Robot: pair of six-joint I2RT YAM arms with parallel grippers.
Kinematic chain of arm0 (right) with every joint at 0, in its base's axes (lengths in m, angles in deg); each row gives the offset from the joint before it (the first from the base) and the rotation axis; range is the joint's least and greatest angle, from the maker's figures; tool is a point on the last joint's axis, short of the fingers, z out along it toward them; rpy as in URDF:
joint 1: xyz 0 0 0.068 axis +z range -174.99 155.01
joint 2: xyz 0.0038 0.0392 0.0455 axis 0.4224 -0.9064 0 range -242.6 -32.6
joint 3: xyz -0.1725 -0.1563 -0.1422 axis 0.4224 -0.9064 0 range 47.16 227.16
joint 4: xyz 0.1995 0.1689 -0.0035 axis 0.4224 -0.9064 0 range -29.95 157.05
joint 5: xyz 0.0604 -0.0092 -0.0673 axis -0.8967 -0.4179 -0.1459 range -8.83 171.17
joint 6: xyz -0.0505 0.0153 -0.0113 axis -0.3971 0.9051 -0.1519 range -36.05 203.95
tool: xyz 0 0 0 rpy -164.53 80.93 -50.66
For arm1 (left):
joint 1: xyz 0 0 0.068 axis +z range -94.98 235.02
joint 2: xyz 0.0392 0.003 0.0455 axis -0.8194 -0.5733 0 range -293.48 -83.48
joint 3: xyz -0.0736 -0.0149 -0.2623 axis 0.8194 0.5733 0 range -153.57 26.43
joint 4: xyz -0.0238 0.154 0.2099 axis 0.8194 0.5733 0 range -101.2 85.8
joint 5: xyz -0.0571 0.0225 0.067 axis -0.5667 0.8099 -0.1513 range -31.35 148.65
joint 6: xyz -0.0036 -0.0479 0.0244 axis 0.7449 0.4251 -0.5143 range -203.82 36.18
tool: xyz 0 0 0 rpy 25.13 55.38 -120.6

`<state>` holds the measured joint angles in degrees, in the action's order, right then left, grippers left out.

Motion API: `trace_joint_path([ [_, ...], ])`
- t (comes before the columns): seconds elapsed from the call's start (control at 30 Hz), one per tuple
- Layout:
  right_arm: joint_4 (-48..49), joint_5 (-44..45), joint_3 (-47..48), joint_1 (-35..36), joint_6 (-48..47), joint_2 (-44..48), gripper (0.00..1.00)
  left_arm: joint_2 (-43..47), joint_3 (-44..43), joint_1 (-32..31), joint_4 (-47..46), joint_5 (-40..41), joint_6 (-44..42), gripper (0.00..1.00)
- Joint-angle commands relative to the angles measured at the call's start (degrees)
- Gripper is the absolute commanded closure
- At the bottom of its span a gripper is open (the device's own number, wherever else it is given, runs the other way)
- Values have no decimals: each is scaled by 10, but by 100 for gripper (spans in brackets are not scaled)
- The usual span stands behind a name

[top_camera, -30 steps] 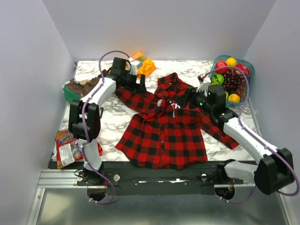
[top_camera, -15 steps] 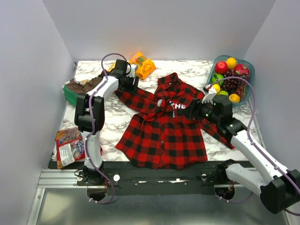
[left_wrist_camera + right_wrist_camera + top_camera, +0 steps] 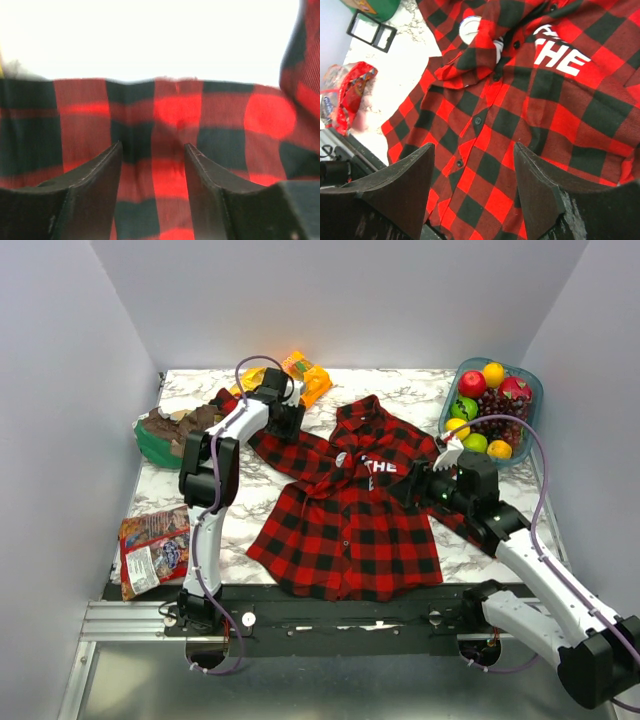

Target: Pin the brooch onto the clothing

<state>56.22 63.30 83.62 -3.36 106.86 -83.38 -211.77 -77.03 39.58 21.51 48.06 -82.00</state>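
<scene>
The red and black plaid shirt (image 3: 350,515) lies flat mid-table, with white letters (image 3: 383,467) on the chest. The brooch (image 3: 343,459), a small round pale disc, sits on the shirt by the collar, left of the letters; it also shows in the right wrist view (image 3: 470,27). My left gripper (image 3: 285,422) is low over the shirt's far left sleeve (image 3: 170,110), open, with plaid cloth between its fingers (image 3: 152,146). My right gripper (image 3: 418,485) is open and empty above the shirt's right side (image 3: 475,150), away from the brooch.
A bowl of fruit (image 3: 490,400) stands at the back right. An orange packet (image 3: 305,378) lies behind the left gripper. A green container (image 3: 160,435) sits at the left edge. A snack packet (image 3: 150,550) lies at the front left.
My right gripper has drawn back from the chest letters toward the near right. My left arm has moved down to the sleeve. The brooch has stayed in place.
</scene>
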Motion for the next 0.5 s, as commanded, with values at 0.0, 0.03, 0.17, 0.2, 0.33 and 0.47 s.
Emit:
trace_joint_path([
  [0.0,-15,-25,-10,-4,5,24,28,-46,-57,-7,33,57,-9,44],
  [0.03,-16,-23,-11,-4,5,31,28,-49,-63,-8,37,85,-9,46],
  [0.17,-21,-16,-12,-4,4,39,28,-65,-65,-9,46,152,-5,48],
  [0.2,-21,-19,-12,-4,5,39,28,-75,-67,-9,56,162,-7,49],
  [0.33,-24,-26,-10,-4,5,41,28,-87,-84,-9,70,189,-16,64],
  [0.47,-33,-22,-9,-4,3,51,28,-85,-80,-9,68,171,-16,93],
])
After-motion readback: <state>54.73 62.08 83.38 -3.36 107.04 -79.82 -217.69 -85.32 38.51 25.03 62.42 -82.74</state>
